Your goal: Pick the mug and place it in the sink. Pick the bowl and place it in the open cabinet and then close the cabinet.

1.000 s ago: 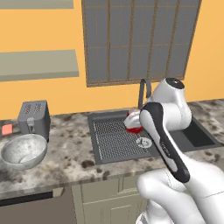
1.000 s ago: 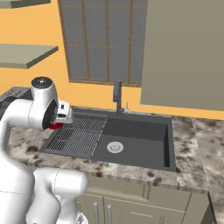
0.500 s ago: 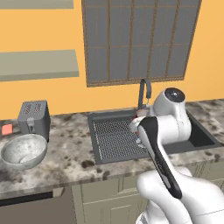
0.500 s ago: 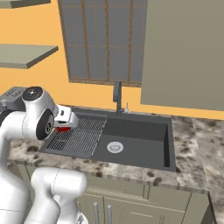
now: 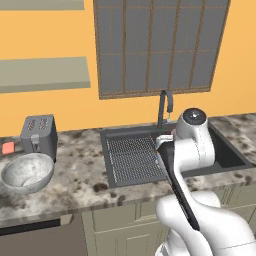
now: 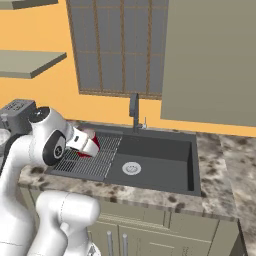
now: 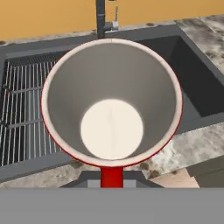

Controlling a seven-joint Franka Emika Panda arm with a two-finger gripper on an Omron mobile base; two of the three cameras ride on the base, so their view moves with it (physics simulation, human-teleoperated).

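Right now I have the gripper clamped on the mug, hanging over the ribbed drainer end of the sink. The basin's deep part lies toward the faucet side, mug mouth facing the hand camera.

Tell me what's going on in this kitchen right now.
The robot arm has the red mug gripped in its gripper and holds it over the ribbed drainer side of the sink, so the mug isn't set down yet. The bowl sits on the counter in front of the toaster, untouched.
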